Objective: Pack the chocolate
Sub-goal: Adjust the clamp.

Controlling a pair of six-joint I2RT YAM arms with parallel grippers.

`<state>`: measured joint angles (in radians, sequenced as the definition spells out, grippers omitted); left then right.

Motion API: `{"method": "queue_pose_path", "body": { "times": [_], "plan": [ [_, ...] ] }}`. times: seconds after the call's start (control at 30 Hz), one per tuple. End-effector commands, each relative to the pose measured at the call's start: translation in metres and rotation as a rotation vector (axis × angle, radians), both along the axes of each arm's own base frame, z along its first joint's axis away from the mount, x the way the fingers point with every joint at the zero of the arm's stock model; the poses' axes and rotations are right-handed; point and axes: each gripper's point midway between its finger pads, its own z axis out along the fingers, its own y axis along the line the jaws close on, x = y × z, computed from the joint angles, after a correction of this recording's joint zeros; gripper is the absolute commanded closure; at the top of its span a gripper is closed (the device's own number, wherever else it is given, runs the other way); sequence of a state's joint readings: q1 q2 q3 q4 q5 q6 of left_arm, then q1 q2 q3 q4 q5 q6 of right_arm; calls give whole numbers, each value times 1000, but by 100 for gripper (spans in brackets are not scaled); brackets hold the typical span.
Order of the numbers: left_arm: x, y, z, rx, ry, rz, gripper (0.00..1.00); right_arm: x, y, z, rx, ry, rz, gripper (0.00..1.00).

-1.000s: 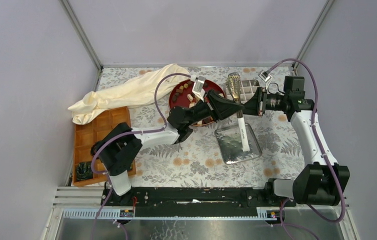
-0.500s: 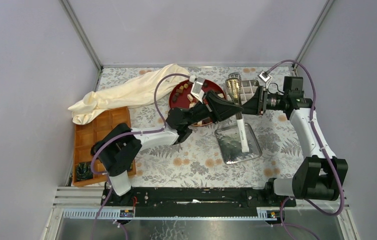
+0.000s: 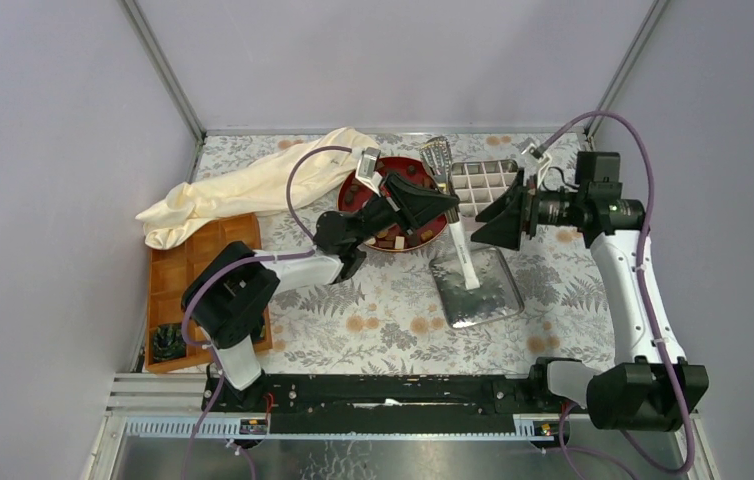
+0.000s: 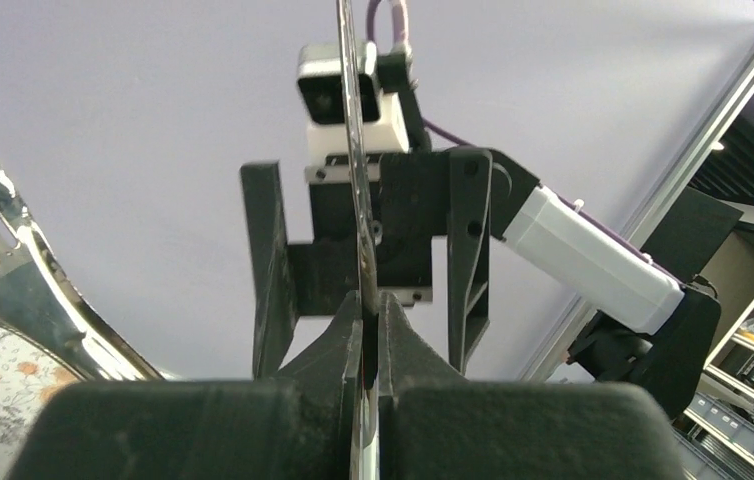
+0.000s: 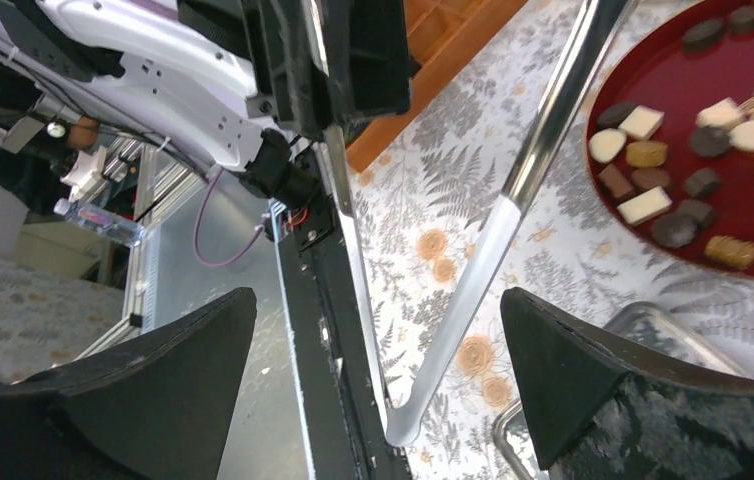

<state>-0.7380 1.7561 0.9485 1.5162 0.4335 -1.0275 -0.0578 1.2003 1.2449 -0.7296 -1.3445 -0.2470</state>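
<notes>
I have my left gripper (image 3: 441, 203) clenched on a slotted metal utensil (image 3: 459, 252), whose white handle slants down over the steel tray (image 3: 490, 300). My right gripper (image 3: 485, 218) is released and holds nothing, just beside that utensil. The chocolate (image 5: 698, 183) lies in the red plate (image 5: 718, 95) near the middle of the surface's far edge.

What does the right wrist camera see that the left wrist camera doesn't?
Only the right wrist view shows the chocolate pieces, brown, tan and white, lying on the red plate, plus a corner of a shiny metal tray.

Only the left wrist view shows the slotted end of the tongs and the little camera on the right arm's wrist, facing it.

Both show the tongs and a bit of the flowery tablecloth.
</notes>
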Motion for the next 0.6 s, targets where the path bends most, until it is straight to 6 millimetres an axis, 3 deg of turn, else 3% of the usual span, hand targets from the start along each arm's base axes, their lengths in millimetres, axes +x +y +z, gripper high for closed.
{"method": "queue_pose_path", "body": {
  "times": [0.0, 0.1, 0.23, 0.33, 0.57],
  "plan": [
    [-18, 14, 56, -151, -113, 12, 100, -6, 15, -19, -28, 20, 34, 0],
    [-23, 14, 67, -177, -135, 19, 100, 3, 19, -27, -45, 39, -1, 0],
    [-26, 14, 81, -222, -135, 49, 100, 2, 32, -23, -19, 42, 30, 0],
    [-22, 16, 87, -264, -99, 86, 100, -5, 43, -9, 34, 54, 84, 0],
    [-6, 39, 96, -380, 41, 224, 100, 1, 52, 38, 142, -20, 93, 2]
  ]
}}
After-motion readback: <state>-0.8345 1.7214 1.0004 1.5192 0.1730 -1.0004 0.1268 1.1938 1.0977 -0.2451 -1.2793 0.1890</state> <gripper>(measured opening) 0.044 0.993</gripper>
